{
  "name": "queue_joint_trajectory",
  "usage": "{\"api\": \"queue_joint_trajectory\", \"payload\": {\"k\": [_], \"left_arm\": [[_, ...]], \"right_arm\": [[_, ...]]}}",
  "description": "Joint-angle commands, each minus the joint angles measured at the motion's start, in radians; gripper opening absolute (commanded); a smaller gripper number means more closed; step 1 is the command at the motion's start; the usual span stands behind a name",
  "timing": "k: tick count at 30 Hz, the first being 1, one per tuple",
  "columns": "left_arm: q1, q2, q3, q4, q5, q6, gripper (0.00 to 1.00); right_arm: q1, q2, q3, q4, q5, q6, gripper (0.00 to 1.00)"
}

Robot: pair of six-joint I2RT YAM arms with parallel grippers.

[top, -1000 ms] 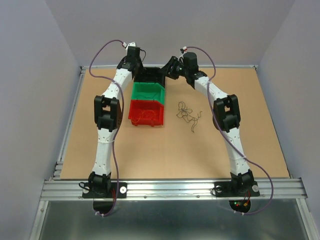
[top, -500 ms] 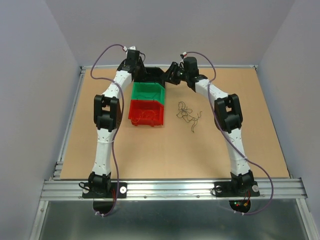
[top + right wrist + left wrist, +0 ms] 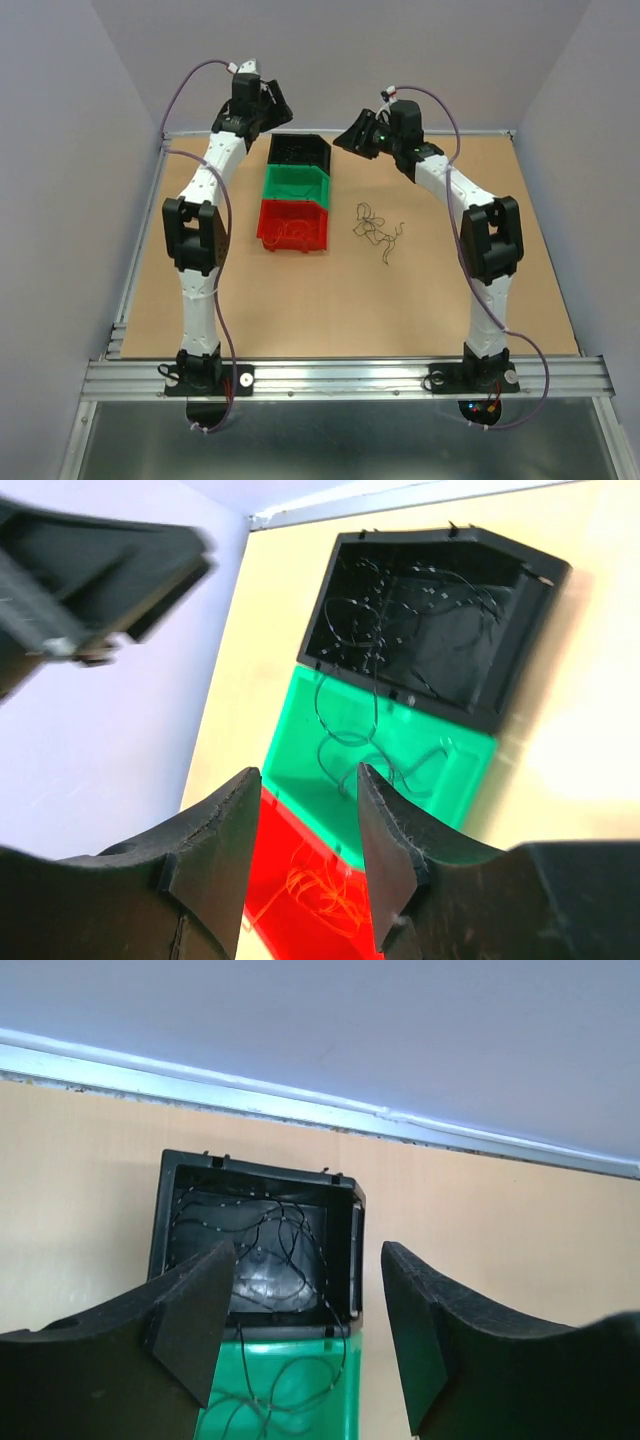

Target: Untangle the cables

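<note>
A wispy clump of thin dark cables lies on the table right of the bins. A black wire sits in the black bin and trails over its rim into the green bin. An orange wire lies curled in the red bin. My left gripper hangs open and empty above the black bin. My right gripper is open too, with nothing between its fingers, raised right of the bins.
The three bins stand in a row, black at the back, green, then red. A metal rail and the grey back wall lie just behind the black bin. The left gripper shows blurred in the right wrist view.
My left gripper has opened and lifted up and away from the black bin. The right arm has also risen and pulled back to the right.
</note>
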Motion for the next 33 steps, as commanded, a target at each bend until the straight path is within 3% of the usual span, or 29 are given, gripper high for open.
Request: {"api": "queue_joint_trajectory", "payload": {"k": [1,8,17,33], "left_arm": [[0.015,-0.213,-0.143,0.026,0.058,-0.011,0.73],[0.014,-0.401,-0.407,-0.019,0.187,-0.126,0.84],[-0.023,-0.481,-0.593,0.007,0.235,-0.218,0.84],[-0.021,-0.266,-0.460,-0.056,0.188,-0.310,0.73]], "right_arm": [[-0.024,-0.128,-0.109,0.030,0.019,-0.030,0.49],[-0.040,-0.282,-0.270,0.015,0.027,-0.018,0.67],[-0.066,-0.434,-0.477,-0.052,0.060,-0.033,0.70],[-0.155,-0.598,-0.625,-0.152,0.114,-0.048,0.68]]}}
